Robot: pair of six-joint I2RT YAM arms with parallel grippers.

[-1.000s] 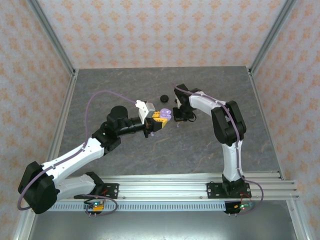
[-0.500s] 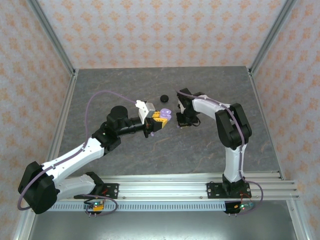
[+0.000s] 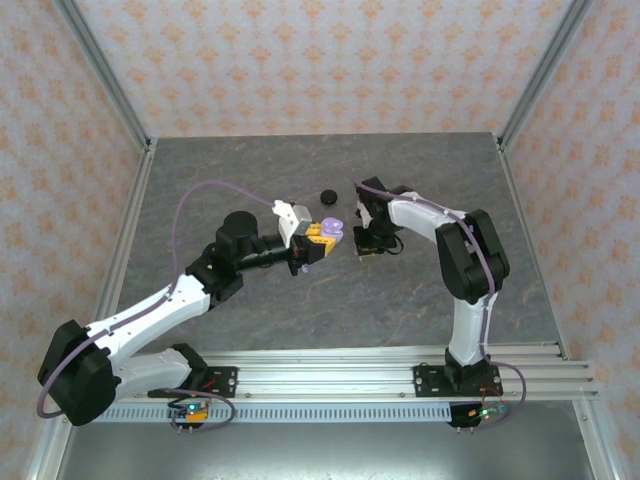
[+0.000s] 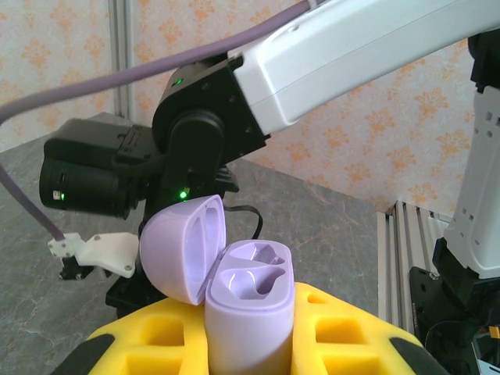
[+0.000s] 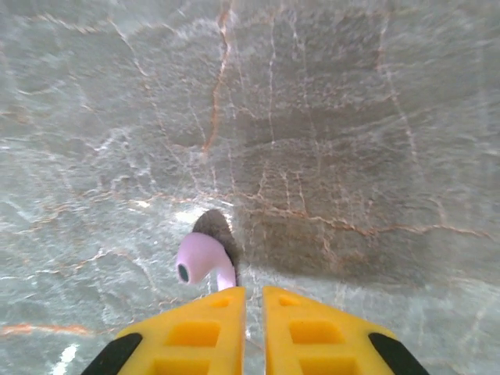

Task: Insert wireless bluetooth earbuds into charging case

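Observation:
The lilac charging case [image 4: 248, 308] stands upright with its lid [image 4: 181, 248] swung open to the left and both sockets empty. My left gripper [image 4: 244, 332] is shut on its body between the yellow fingers [image 4: 348, 332], and holds it above the table's middle [image 3: 331, 228]. A pale lilac earbud [image 5: 203, 262] lies on the grey table [image 5: 351, 156], its stem running under the tip of my right gripper's left finger [image 5: 199, 332]. My right gripper [image 5: 252, 295] points down at the table, jaws drawn to a thin slit with nothing in it; it hangs just right of the case [image 3: 362, 247].
A small black round puck [image 3: 325, 196] lies on the table behind the two grippers. Metal frame posts and patterned walls close in the table on three sides. The arms' mounting rail [image 3: 330, 372] runs along the near edge.
My right gripper has shifted slightly right and lower, beside the case. The left arm and the open case have stayed where they were.

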